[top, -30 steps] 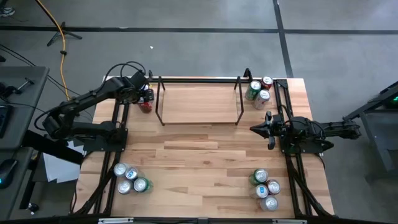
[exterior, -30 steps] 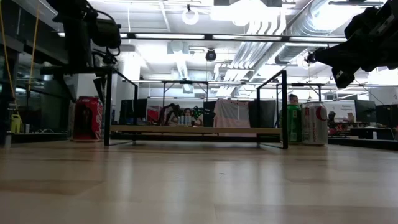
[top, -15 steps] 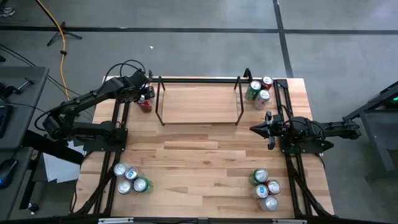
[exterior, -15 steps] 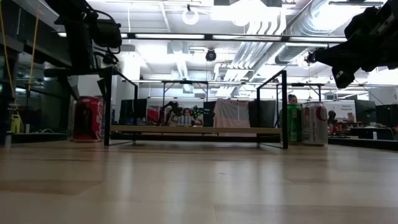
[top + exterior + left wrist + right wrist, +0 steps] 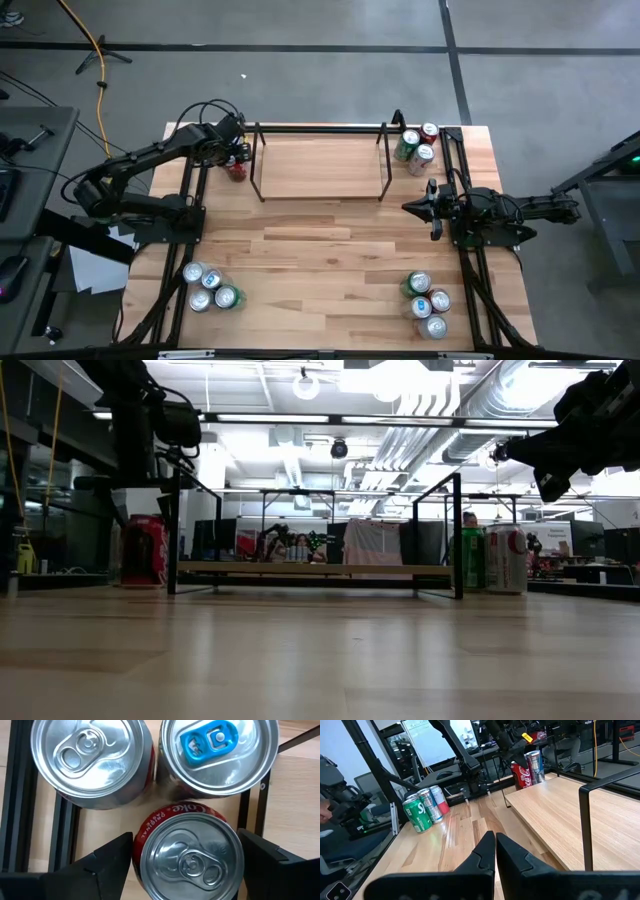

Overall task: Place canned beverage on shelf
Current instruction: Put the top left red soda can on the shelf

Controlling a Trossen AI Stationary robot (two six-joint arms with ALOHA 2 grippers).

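Three cans stand upright at the table's far left corner, just left of the shelf (image 5: 320,190), a black rod rack on a light wood base. My left gripper (image 5: 187,847) hangs open over them, pointing steeply down. Its fingers (image 5: 107,862) stand on either side of the top of a red cola can (image 5: 187,855) and do not plainly touch it. That can also shows in the low view (image 5: 145,550), under the left arm. My right gripper (image 5: 412,208) waits shut and level at the table's right side, pointing toward the left edge.
Right behind the red can stand a second red can (image 5: 90,755) and a blue-tabbed can (image 5: 220,750). Black frame rails (image 5: 15,820) run beside them. More cans cluster at the far right (image 5: 415,145), near left (image 5: 208,287) and near right (image 5: 427,300).
My left gripper has sunk a little toward the red can next to the shelf and has stayed open.
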